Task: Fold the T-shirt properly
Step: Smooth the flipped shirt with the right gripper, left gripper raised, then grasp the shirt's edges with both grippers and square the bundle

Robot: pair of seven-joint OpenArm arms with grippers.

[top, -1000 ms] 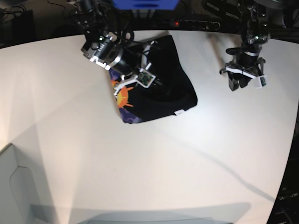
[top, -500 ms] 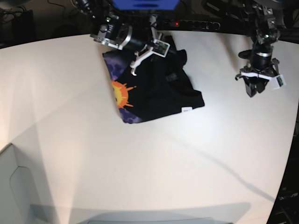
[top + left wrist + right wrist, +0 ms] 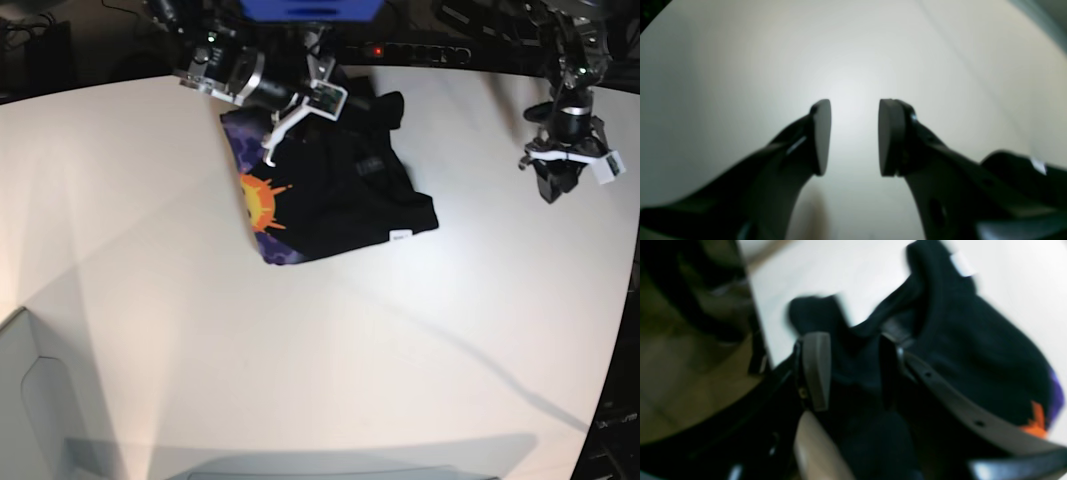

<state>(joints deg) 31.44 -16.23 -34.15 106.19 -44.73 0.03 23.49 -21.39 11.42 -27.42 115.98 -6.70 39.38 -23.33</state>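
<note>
The black T-shirt (image 3: 340, 200) lies folded near the table's far edge. Its orange sun (image 3: 258, 205) and purple print show along its left side, and a small white tag (image 3: 400, 237) sits at its front right corner. My right gripper (image 3: 285, 135) hovers over the shirt's far right part. In the right wrist view the right gripper (image 3: 853, 346) has its jaws apart, with loose black T-shirt (image 3: 973, 350) cloth behind the gap. My left gripper (image 3: 553, 190) hangs over bare table far to the shirt's right. The left gripper (image 3: 854, 110) is open with nothing between its fingers.
The white table (image 3: 300, 350) curves away at the back and right edges. Behind the far edge lie a power strip (image 3: 410, 50) with a red light and a blue box (image 3: 310, 8). A pale box (image 3: 20, 400) stands at the front left corner.
My right gripper carried the cloth toward the far edge and opened, letting it go. More purple print now shows. The left arm drifted right and up.
</note>
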